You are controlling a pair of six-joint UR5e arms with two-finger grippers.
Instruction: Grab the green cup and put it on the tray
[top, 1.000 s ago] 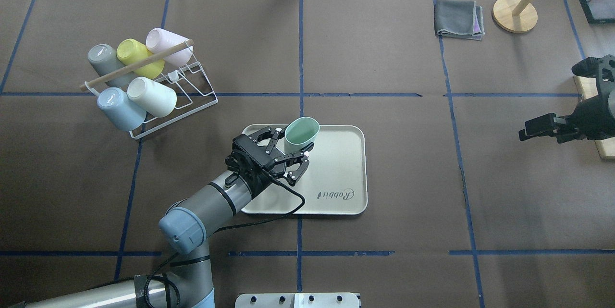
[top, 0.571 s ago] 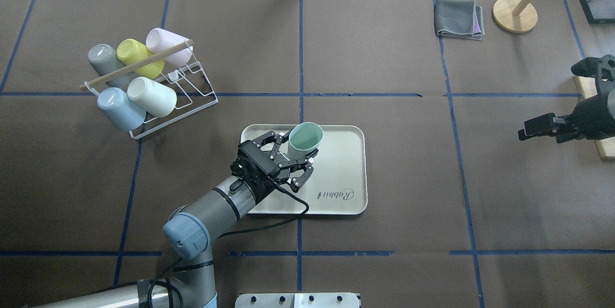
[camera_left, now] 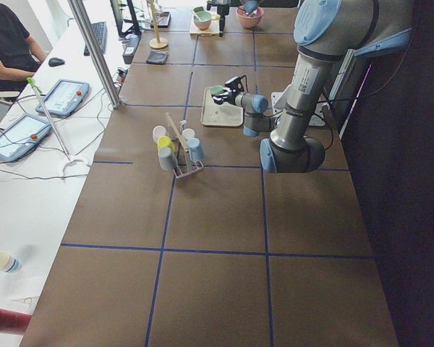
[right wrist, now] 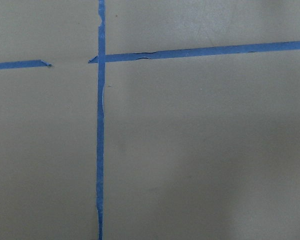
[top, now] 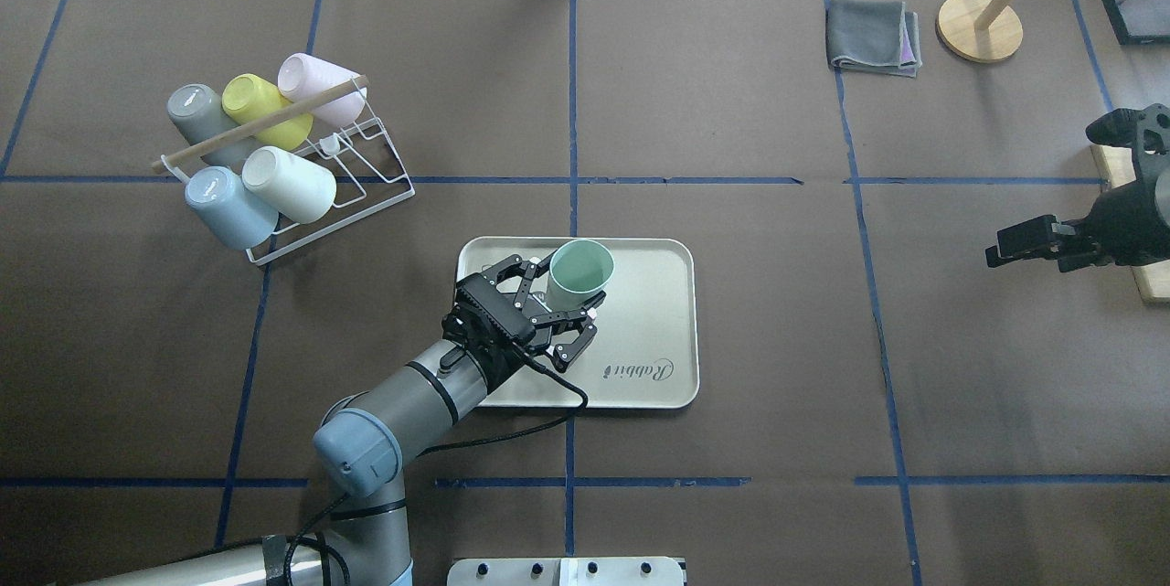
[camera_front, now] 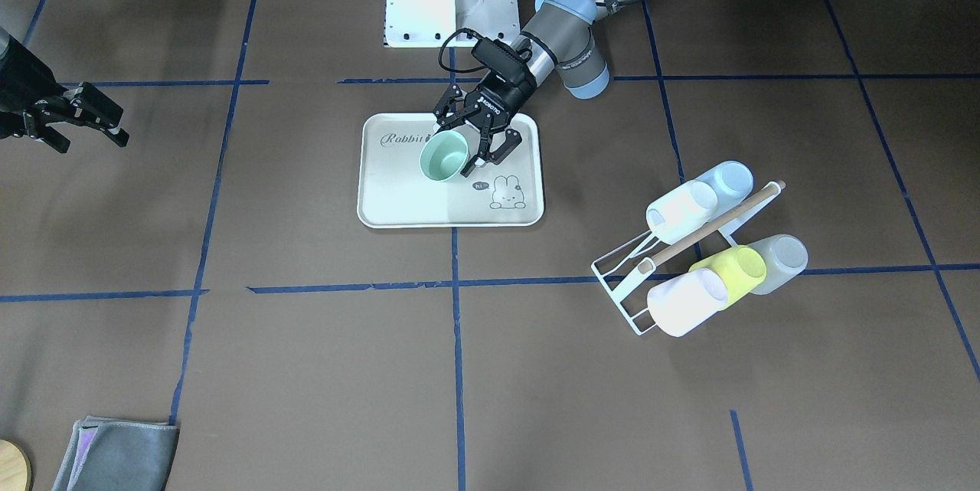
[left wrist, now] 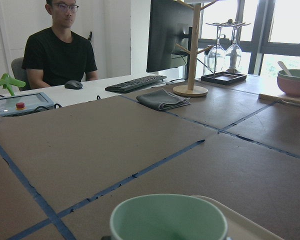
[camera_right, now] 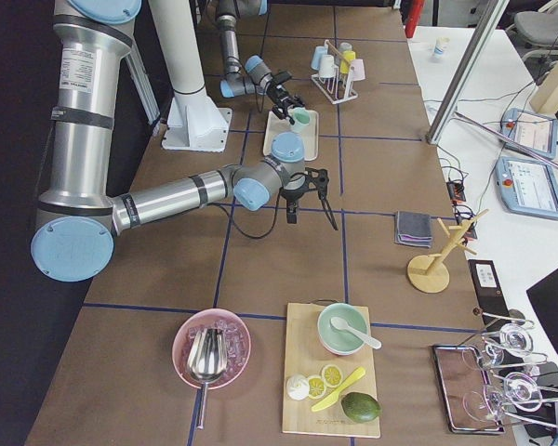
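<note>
The green cup [top: 581, 268] leans away from me, mouth up, at the far left part of the cream tray [top: 649, 321] with the "Rabbit" script. My left gripper [top: 569, 286] comes in low from the near left with a finger on each side of the cup's lower wall and is opening around it. The front view shows the cup [camera_front: 442, 158] between the fingers over the tray [camera_front: 398, 196]. The left wrist view shows the cup's rim [left wrist: 167, 220] at the bottom edge and the table beyond. My right gripper [top: 994, 252] hangs open and empty at the far right edge.
A white wire rack [top: 366, 167] at the left holds several cups: grey, yellow-green, pink, light blue, white. A folded grey cloth [top: 873, 36] and a wooden stand's base [top: 978, 26] lie at the back right. An operator sits beyond the table's far end.
My left gripper has shifted a little right over the tray with the cup. The cup is still tilted, but less than before. The right arm has not moved.
</note>
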